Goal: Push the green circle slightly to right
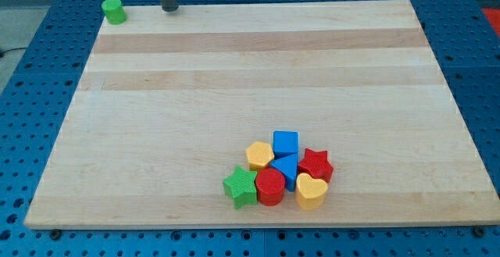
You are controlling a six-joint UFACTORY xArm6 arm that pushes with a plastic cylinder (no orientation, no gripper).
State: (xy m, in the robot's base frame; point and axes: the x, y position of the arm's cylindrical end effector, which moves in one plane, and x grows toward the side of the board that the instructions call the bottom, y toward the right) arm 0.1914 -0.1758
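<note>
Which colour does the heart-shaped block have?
Yellow: the heart block shows clearly in the camera view.

Wooden board [195, 93], green circle [114, 10] top-left corner, seven blocks clustered near bottom

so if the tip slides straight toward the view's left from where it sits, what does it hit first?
Probably the green circle at the board's top-left corner; nothing lies between it and my tip. Depth is unclear, so it might only graze it.
</note>
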